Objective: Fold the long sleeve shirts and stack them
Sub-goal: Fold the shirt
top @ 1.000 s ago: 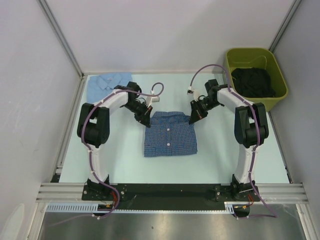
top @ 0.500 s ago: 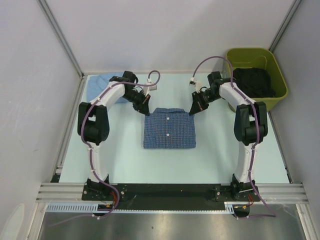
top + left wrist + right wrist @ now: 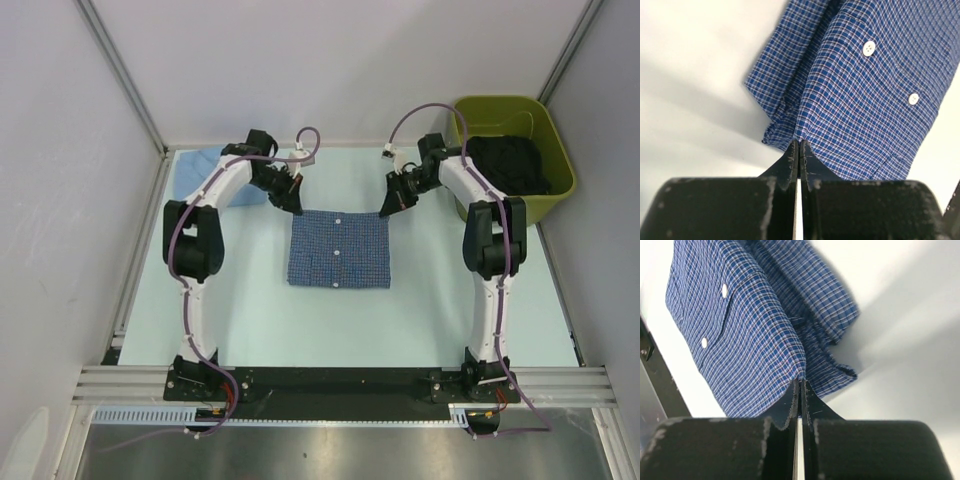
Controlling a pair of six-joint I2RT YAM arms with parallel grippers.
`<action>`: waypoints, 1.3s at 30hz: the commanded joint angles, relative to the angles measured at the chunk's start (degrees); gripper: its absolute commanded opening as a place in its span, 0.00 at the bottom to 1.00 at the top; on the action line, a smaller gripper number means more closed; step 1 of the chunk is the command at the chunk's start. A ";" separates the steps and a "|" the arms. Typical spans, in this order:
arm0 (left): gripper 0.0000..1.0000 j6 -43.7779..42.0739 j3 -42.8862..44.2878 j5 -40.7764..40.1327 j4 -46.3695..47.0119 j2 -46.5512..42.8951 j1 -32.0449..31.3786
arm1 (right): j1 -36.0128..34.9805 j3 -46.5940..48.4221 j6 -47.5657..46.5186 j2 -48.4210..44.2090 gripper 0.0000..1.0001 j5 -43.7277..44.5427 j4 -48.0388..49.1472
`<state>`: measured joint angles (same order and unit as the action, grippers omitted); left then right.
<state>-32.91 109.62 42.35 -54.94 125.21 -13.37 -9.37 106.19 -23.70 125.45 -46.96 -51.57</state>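
Mid-fold, by the look of it: checked shirt (image 3: 338,255) at centre of bench (image 3: 450,300), far edge lifted. Left fingers (image 3: 785,167) clamped on far-left corner, right fingers (image 3: 812,407) clamped on far-right. Next, likely: carry both corners farward in step, edge taut, release, then stack with pale blue shirt (image 3: 200,172) at far left.

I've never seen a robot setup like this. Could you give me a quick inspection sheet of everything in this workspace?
Surface: pale green table, flat.
Job's things: checked shirt folded at the centre; pale blue shirt in the far left corner, partly behind the left arm.
Clutter: green bin at the far right, holding dark cloth.
Grippers: left gripper and right gripper each pinch a far corner of the checked shirt.
Cables: a purple cable loops along each arm, off the cloth.
Surroundings: white walls; metal frame at the near edge.
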 commanded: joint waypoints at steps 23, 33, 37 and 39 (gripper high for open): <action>0.00 10.14 2.89 -5.09 12.22 4.72 0.80 | 1.37 9.12 8.67 8.86 0.00 1.35 13.68; 0.00 14.01 3.40 -10.09 15.74 8.99 1.68 | 1.37 3.41 13.50 9.11 0.00 1.51 22.12; 0.00 14.45 4.11 -12.20 14.51 10.85 1.94 | 0.49 8.04 15.00 13.58 0.00 2.66 21.61; 0.01 15.06 4.28 -12.73 14.42 11.20 2.20 | 0.23 8.59 15.27 13.42 0.02 4.15 21.77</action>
<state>-19.51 111.70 32.69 -40.80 134.98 -12.67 -8.67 111.04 -10.20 136.57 -45.52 -31.88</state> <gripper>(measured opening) 0.007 0.017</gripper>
